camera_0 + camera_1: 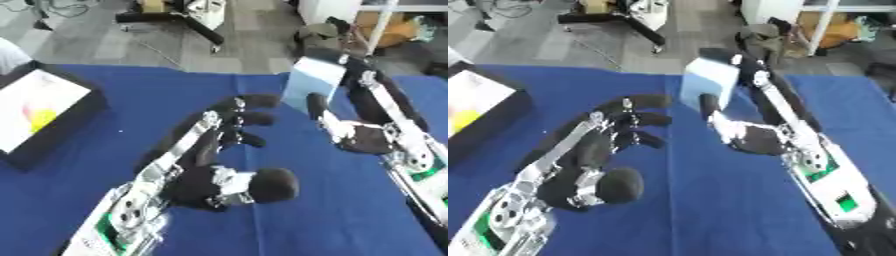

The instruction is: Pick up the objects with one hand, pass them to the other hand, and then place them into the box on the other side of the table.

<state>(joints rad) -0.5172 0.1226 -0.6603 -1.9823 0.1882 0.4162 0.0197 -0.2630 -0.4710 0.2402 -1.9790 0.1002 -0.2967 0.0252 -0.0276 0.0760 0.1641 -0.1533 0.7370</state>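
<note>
A pale blue block (313,83) stands upright above the far middle of the blue table. My right hand (366,138) is shut on it, thumb (317,106) across its near face and fingers behind it. My left hand (206,166) is open at the table's centre. Its fingers (254,103) stretch toward the block, a short gap away and not touching it. A black box (63,129) with a white inside sits at the left edge. A yellow thing (39,119) and a pink smear lie inside it.
The blue cloth (332,215) covers the table, and its far edge runs just behind the block. Beyond it is grey floor with a black stand's legs (188,22) and clutter at the back right.
</note>
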